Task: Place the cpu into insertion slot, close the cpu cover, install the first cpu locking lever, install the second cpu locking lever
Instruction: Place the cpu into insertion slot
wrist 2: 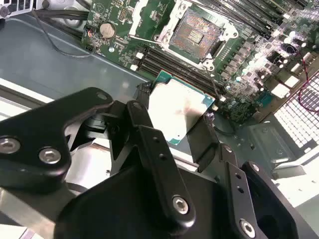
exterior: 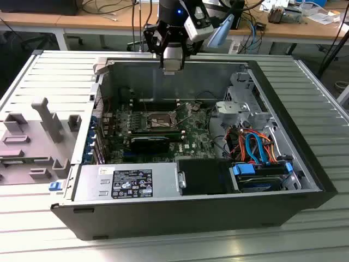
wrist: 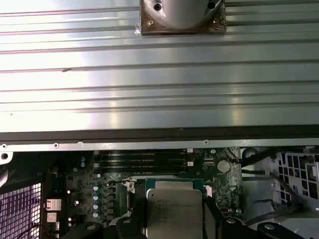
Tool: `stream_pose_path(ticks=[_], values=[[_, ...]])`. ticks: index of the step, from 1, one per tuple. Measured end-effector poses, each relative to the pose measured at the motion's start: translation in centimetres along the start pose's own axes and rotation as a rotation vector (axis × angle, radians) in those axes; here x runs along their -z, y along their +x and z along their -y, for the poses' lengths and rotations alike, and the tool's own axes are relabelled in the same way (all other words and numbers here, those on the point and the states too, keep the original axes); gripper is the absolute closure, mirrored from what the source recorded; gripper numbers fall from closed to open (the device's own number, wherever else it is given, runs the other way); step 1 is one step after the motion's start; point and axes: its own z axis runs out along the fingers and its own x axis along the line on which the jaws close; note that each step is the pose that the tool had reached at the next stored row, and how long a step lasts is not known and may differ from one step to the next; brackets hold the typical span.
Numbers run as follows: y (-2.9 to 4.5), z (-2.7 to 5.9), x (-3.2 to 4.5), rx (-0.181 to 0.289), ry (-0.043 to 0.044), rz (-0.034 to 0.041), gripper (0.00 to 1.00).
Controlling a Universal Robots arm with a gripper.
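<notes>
A ribbed silver metal table (exterior: 308, 82) carries an open desktop computer case (exterior: 191, 215), lying on its side across the middle of the surface with its interior facing up. Just beside the case, toward the table's edge on the exterior view's left, lies a flat grey moulded fixture (exterior: 32, 144) with upright posts. A small blue piece (exterior: 54, 186) sits at the fixture's near corner, against the case.
</notes>
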Motion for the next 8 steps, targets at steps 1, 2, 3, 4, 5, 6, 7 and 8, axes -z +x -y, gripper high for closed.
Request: stream_pose_path(ticks=[1,2,3,4,5,6,7,8], values=[[0.0,0.0,-0.01,0.0,0.0002,-0.0001,0.45],[0.0,0.0,-0.06,0.0,0.0001,0.0,0.45],[0.0,0.01,-0.1,0.0,0.0001,0.0,0.45],[0.0,0.01,-0.11,0.0,0.0001,0.0,0.45],[0.0,0.01,-0.13,0.0,0.0,0.0,0.45],[0.0,0.01,-0.15,0.0,0.0001,0.0,0.45],[0.0,0.01,-0.17,0.0,0.0001,0.0,0.45],[-0.01,0.02,-0.22,0.0,0.0,0.0,0.45]])
